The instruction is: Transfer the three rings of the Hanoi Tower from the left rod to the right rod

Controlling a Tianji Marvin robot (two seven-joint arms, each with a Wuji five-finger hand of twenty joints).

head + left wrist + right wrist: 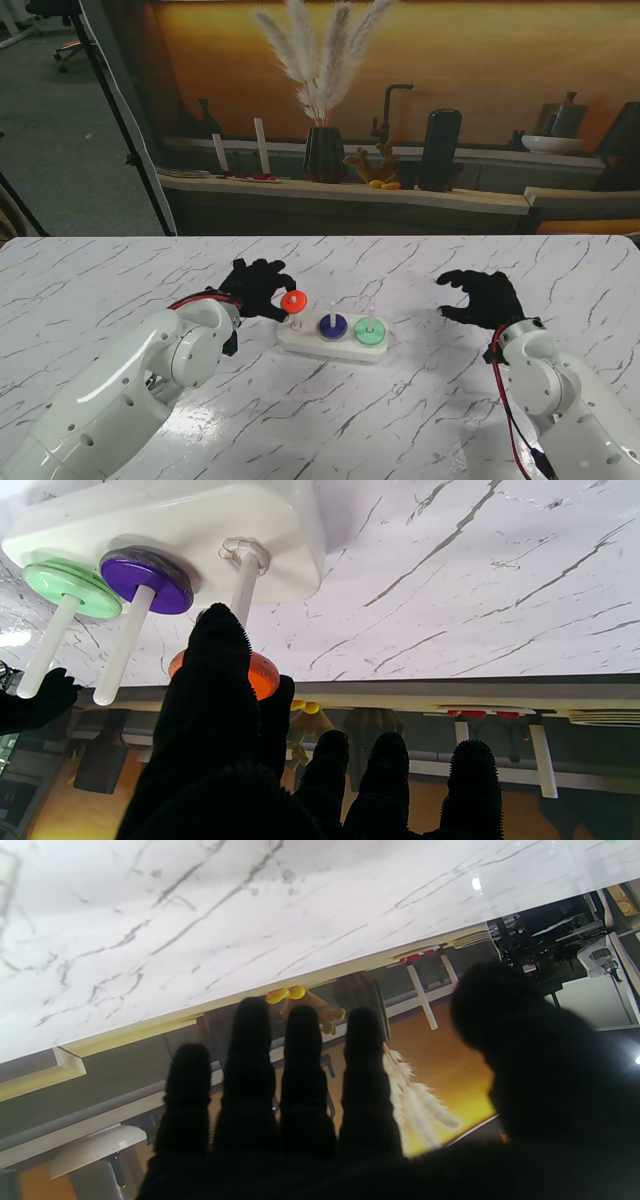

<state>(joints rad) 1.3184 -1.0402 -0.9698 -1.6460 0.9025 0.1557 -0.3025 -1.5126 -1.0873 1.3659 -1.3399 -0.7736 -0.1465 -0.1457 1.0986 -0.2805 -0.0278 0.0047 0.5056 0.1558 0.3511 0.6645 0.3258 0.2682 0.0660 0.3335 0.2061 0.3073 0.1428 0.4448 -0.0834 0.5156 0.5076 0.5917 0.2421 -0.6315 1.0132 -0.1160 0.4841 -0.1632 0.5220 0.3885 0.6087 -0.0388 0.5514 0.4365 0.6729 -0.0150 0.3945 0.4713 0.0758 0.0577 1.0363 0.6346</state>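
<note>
My left hand [258, 287], in a black nubbed glove, is pinching one orange ring [293, 301] between thumb and forefinger. In the left wrist view the ring [260, 675] is sitting near the tip of the left rod [245, 587], well clear of the base [335, 343]; whether the rod is still passing through its hole, I cannot tell.

I am counting three rings, all flat glossy discs with a centre hole. One purple ring [331, 325] is lying at the foot of the middle rod [122, 645]. One green ring [369, 331] is lying at the foot of the right rod [47, 647]. The three rods are smooth white cylinders, standing upright on one white rounded oblong base.

My right hand [484, 297] is hovering to the right of the base, fingers apart and curled, gripping nothing.

The worktop [420, 420] is showing a glossy white marble pattern with grey veins.
</note>
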